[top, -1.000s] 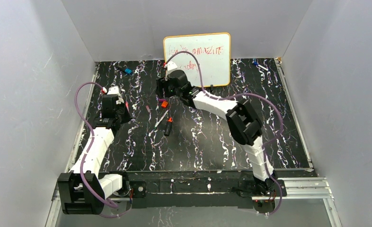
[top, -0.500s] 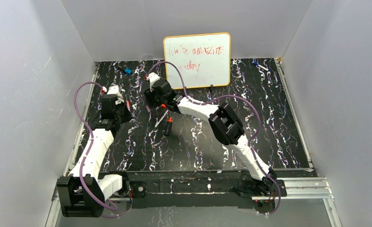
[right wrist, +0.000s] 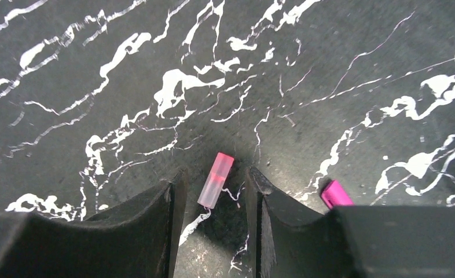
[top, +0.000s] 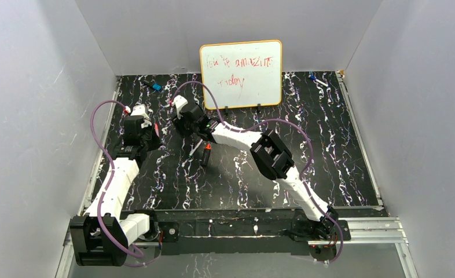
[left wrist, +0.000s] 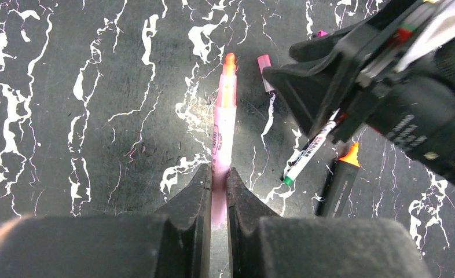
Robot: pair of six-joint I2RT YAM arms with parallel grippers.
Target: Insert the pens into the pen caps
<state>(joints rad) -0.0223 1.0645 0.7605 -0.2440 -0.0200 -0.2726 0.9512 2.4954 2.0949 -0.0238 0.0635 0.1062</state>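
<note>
One overhead glance: my left pincer (top: 152, 135) and right pincer (top: 182, 128) sit close together over the black marbled desk (top: 341, 150). Left wrist: the left pincer (left wrist: 216, 176) is clamped on the slim pale-pink marker (left wrist: 223, 130). Right wrist: the right pincer (right wrist: 215, 174) stands apart, astride the small translucent pink cap (right wrist: 215, 180) lying skewed on the desk; closing could flick it away.

Marbled table (top: 352, 133) carries pink cap (right wrist: 215, 180); black marker (left wrist: 338, 188).

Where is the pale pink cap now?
In the right wrist view, the pale pink cap lies on the table between the open right gripper's fingers, a magenta cap nearby.
</note>
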